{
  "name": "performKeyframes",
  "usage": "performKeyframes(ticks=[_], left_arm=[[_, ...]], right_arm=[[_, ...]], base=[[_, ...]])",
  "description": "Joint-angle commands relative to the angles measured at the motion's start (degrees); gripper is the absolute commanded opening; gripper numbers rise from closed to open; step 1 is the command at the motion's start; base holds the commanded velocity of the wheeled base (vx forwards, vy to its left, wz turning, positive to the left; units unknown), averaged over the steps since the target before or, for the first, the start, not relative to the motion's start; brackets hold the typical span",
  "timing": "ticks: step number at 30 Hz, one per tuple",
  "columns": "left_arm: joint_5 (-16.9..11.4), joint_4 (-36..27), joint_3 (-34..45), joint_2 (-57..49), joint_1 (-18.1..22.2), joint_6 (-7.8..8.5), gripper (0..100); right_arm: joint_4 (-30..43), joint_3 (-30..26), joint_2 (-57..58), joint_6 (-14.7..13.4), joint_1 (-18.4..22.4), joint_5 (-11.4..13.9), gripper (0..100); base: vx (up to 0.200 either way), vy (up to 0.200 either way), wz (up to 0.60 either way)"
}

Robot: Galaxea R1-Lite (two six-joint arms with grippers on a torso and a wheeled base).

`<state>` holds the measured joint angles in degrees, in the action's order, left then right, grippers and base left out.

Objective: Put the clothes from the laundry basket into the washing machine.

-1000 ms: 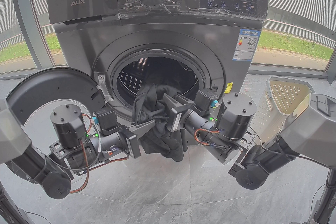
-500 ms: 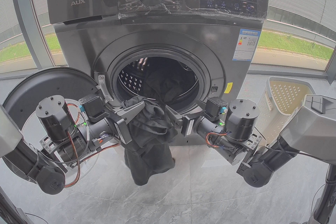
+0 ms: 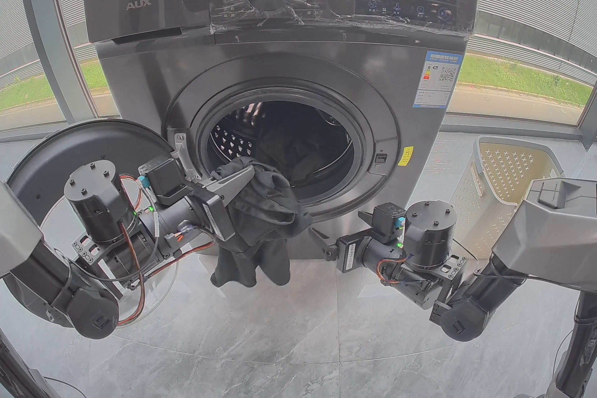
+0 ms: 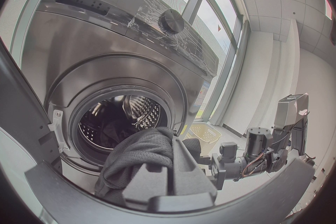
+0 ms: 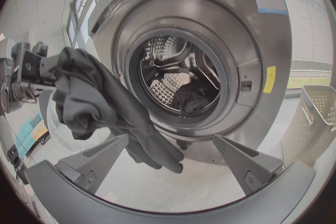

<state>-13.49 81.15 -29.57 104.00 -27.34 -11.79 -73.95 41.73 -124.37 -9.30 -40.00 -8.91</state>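
Garment: a dark garment [image 3: 264, 212] is bunched at the left gripper [image 3: 239, 185], just in front of the lower left part of the drum opening [image 3: 283, 138]. Its loose tail hangs down toward the floor, and none of it is inside.
Left gripper: clamped on the bunched upper part of the cloth, with mesh fabric mounded over its fingers [image 4: 189, 165].
Right gripper [image 3: 320, 240]: jaws spread wide and holding nothing. It sits low in front of the washing machine [image 3: 280, 63], below the opening and apart from the garment.
Machine: the door [image 3: 81, 157] is swung open to the robot's left, and another dark piece [image 5: 192, 97] lies in the drum.
Laundry basket [image 3: 504, 181]: on the floor to the right of the machine.
Step in hand: probably taking this garment out of the drum.
Doing it well: the left arm should lift enough that the hanging tail clears the floor, then go well away from the seal before letting go. A release at the lip would likely leave cloth draped over the edge.
Helper: the free right gripper is well placed to take hold of any trailing end.
Caution: the door hinge is close to the left wrist, so the retreat should angle away from it.
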Motion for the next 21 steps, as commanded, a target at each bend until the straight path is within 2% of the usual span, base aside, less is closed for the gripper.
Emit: performKeyframes(ticks=[1,11,16,18,21], left_arm=[[0.0,1.0,-0.1,0.0,0.0,-0.16,0],[0.0,2.3,-1.1,-0.1,-0.1,-0.96,0],[0.0,2.6,-1.1,-0.1,-0.6,-1.13,0],[0.0,2.8,-1.1,-0.1,-0.7,-1.66,0],[0.0,3.0,-1.0,-0.3,-0.7,-2.1,0]], right_arm=[[-0.1,-0.4,-2.2,-0.1,-0.1,0.1,100],[-0.3,0.8,-5.9,0.5,-0.1,0.2,100],[-0.8,5.5,-7.6,1.2,0.0,0.6,100],[-0.8,7.2,-8.5,1.3,0.0,2.1,100],[-1.2,9.1,-9.8,2.2,0.1,2.6,100]], base=[[0.0,0.0,0.0],[0.0,0.0,0.0],[0.0,0.0,0.0],[0.0,0.0,0.0],[0.0,0.0,0.0]])
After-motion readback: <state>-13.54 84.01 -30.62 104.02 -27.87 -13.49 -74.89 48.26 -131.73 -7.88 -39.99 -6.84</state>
